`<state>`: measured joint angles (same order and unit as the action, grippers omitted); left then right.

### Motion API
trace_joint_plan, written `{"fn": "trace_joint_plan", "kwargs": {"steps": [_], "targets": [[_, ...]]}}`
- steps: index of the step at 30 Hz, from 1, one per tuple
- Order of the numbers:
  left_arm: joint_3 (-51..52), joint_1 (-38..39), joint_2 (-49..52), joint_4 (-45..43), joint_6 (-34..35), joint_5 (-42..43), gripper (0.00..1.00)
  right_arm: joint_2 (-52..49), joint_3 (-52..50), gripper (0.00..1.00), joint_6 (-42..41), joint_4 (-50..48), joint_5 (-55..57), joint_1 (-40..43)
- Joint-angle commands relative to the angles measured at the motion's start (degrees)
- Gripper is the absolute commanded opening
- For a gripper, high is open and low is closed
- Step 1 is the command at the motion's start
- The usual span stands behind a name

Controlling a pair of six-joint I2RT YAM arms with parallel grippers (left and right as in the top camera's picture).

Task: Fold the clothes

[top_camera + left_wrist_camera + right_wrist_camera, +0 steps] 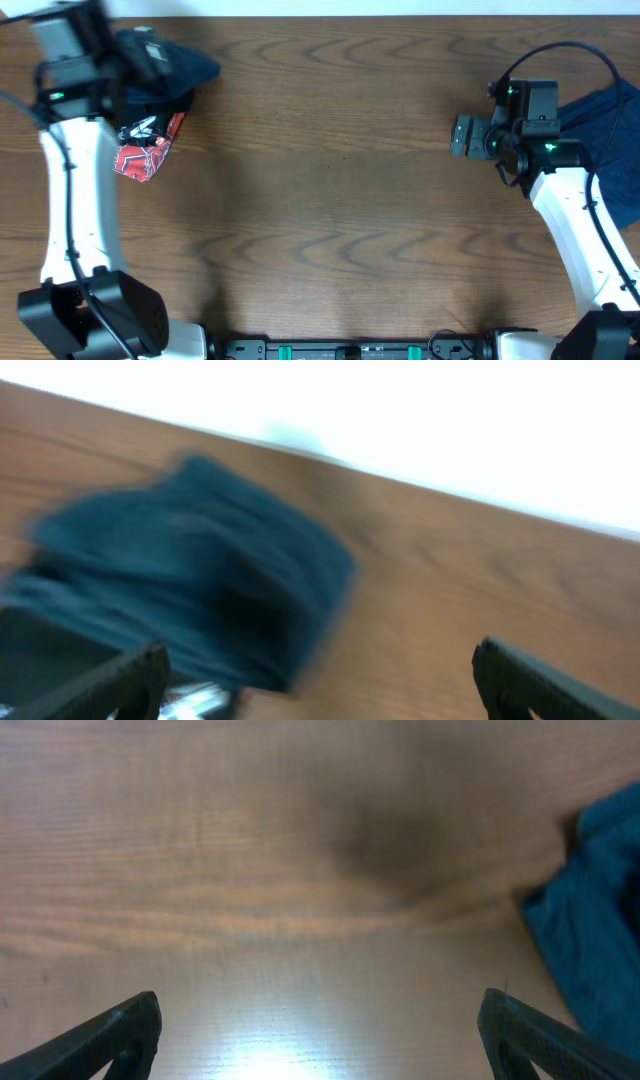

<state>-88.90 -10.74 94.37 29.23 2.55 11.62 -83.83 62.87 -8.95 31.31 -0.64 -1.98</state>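
Overhead view: wooden table [330, 220] seen from above, with one arm at each side (the left arm's head is blurred).
Left navy garment [178, 62]: a bunched heap at the far left corner of the table, just beside the left arm's wrist. In the left wrist view it [200, 560] is a blurred dark-blue mound lying on the wood near the far edge.
Red printed cloth [150, 145]: a crumpled red, white and black piece on the table, just below the left navy garment and beside the left arm's white link. The two touch.
Left gripper [320, 655]: jaws spread wide and holding nothing. The garment lies ahead of it, toward the left-hand finger [110, 685].
Right navy garment [605, 115]: spread at the right edge of the table, partly under the right arm. In the right wrist view only its folded edge [600, 950] shows at the right border.
Right gripper [320, 1005]: jaws spread wide and holding nothing (bare wood lies between the fingers). It is above the table with the garment off to one side, apart from both fingers.
Table middle: bare wood grain between the two arms.
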Motion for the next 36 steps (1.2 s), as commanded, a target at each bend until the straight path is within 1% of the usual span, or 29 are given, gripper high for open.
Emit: {"fn": "trace_joint_plan", "kwargs": {"steps": [1, 4, 8, 11, 13, 17, 20, 24, 29, 31, 34, 36], "targets": [[0.07, 5.92, 0.85, 5.84, -2.56, -0.66, 0.98, 0.98, 0.15, 0.99, 1.2, -3.06, -0.24, 0.09], [0.07, 11.13, 0.87, 13.62, -2.56, -2.47, 0.98, 0.98, 0.2, 0.99, 2.97, -5.4, -0.24, 0.13], [0.07, 15.1, 0.61, 24.09, -2.47, -6.16, 0.98, 2.29, 0.85, 0.99, 3.48, -1.38, -0.17, 0.26], [0.07, 15.34, -0.98, 31.76, -0.74, -6.16, 0.98, 5.81, 0.87, 0.99, 3.41, 2.75, 0.96, 0.26], [0.07, 15.08, -2.75, 35.76, -0.74, -6.14, 0.98, 9.38, 0.87, 0.99, 2.89, 5.29, 2.27, 0.26], [0.33, 15.06, -8.74, 39.85, -0.79, -6.64, 0.98, 17.09, 0.79, 0.99, 0.76, 9.27, 4.74, 0.31], [2.4, 15.06, -16.06, 38.18, -0.76, -6.8, 0.98, 23.39, 0.46, 0.99, -0.5, 12.09, 4.74, 0.31], [9.44, 15.06, -28.48, 30.73, -0.79, -6.78, 0.98, 31.26, -1.73, 0.99, -1.6, 13.18, 5.75, 0.24], [23.08, 15.06, -47.47, 21.57, -0.79, -6.78, 0.98, 43.52, -8.74, 0.99, -3.08, 13.33, 6.88, -0.26], [27.63, 15.06, -54.21, 19.37, -0.81, -6.8, 0.98, 48.54, -12.35, 0.99, -3.15, 13.35, 6.88, -0.33], [32.2, 15.06, -62.49, 16.79, -0.76, -6.34, 0.98, 54.49, -16.74, 0.99, -3.26, 13.31, 6.64, -0.33], [33.29, 15.06, -65.94, 16.87, -0.79, -6.12, 0.98, 56.35, -18.38, 0.99, -3.26, 13.53, 5.66, -0.33]]}}
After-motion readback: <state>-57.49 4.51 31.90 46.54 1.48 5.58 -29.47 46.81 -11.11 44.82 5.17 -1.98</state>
